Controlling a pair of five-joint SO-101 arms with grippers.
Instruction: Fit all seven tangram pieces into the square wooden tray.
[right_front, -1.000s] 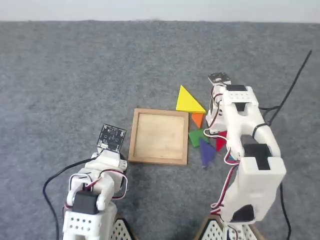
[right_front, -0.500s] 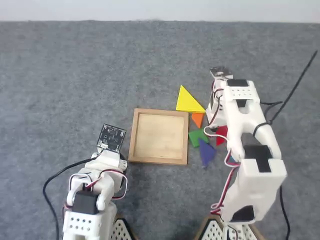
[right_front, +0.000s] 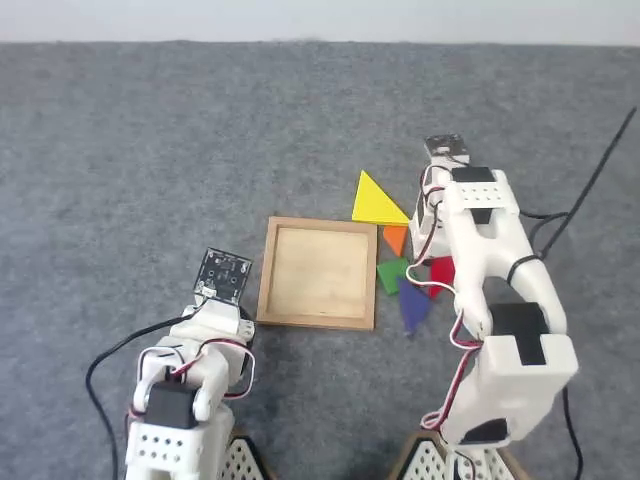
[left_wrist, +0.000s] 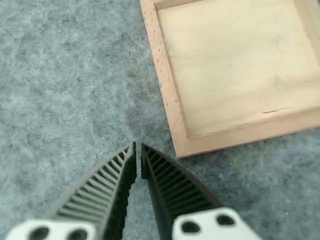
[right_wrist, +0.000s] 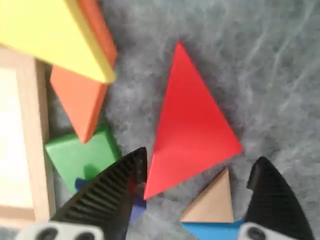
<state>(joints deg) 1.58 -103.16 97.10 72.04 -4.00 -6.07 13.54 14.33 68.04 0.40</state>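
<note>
The left gripper (left_wrist: 138, 147) is pinched closed on nothing, just left of the empty tray (left_wrist: 165, 90). Right of the tray, the right gripper (right_wrist: 200, 160) hangs spread wide over the red triangle (right_wrist: 192, 125). One finger (right_wrist: 120, 175) could bump the crowded green piece (right_wrist: 80, 155), I think.

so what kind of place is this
Probably a robot test bench: left arm and right arm mounted side by side on a grey mat, with a wooden tray and tangram pieces laid out.

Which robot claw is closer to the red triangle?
The right. The right gripper is open over the red triangle. The left gripper is shut beside a corner of the wooden tray, which lies between it and the triangle.
</note>
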